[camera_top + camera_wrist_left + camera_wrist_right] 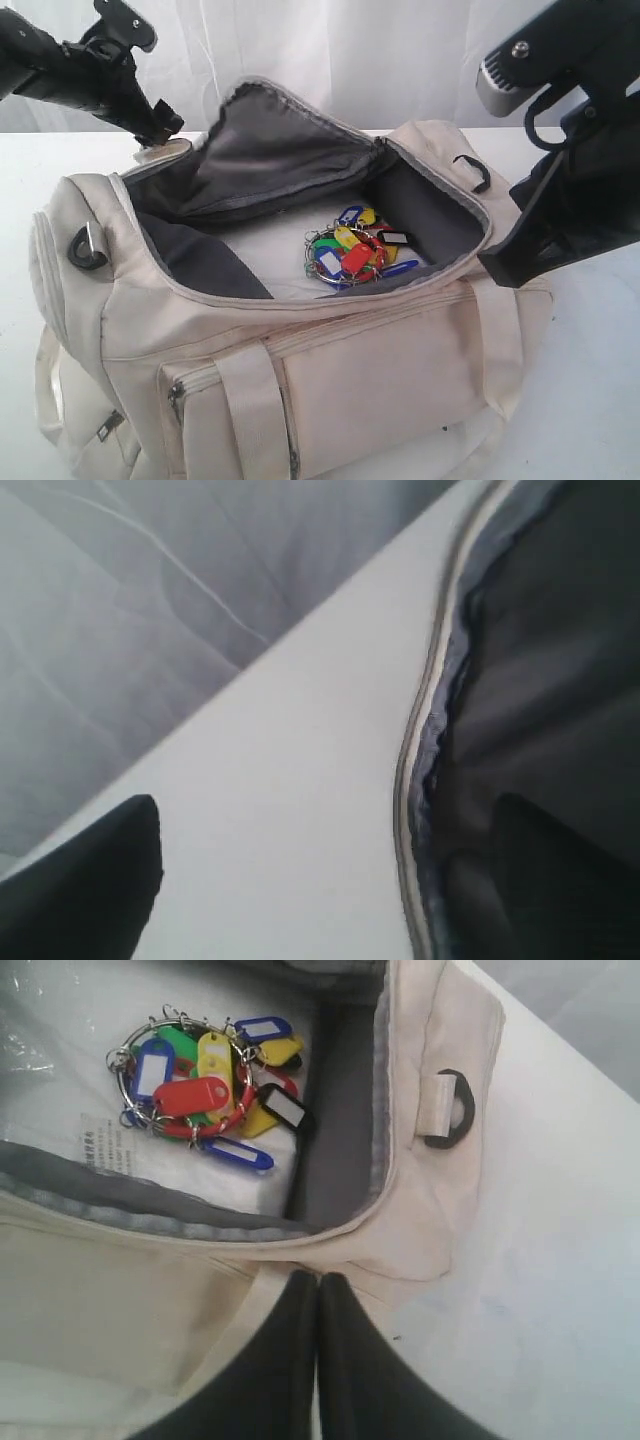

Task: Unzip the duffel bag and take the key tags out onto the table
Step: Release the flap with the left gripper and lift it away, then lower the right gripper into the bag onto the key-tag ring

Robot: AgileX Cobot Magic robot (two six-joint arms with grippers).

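Duffel bag (380, 380) lies unzipped on the bench (590, 400); key tags (352, 255) rest inside on its floor. Left pincer (325, 880): spread wide, empty, at far-left rim. Right pincer (318, 1350): closed, empty, at right end.

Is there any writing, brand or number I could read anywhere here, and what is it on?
No text here can be read.
On the small white printed label inside the cream-white fabric duffel bag: dark print, too small and blurred to read.
On the bunch of coloured plastic key tags: the white name windows look blank.
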